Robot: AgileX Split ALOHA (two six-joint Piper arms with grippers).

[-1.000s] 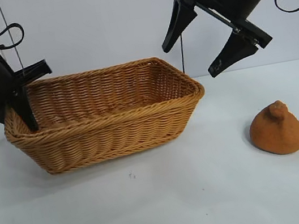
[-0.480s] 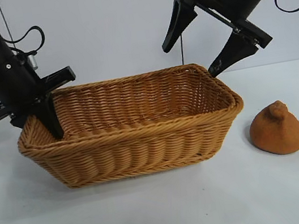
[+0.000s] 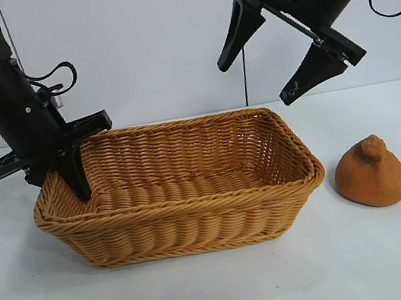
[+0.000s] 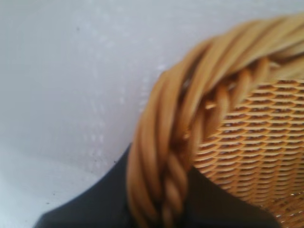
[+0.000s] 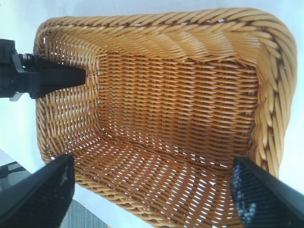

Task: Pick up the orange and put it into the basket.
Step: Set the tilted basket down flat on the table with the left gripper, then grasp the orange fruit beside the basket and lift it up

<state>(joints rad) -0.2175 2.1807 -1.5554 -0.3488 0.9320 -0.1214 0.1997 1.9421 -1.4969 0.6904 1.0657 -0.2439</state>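
One orange point(image 3: 370, 174); one basket point(image 3: 198, 227)

woven wicker basket point(image 3: 195, 212), matt rough orange point(image 3: 371, 174)

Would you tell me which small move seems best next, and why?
Probably lower the open right gripper toward the orange, which sits untouched on the table beside the basket, while the left gripper pinches the basket's rim.

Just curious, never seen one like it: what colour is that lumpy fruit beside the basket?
The orange is a dull orange-brown, seen best in the exterior view.
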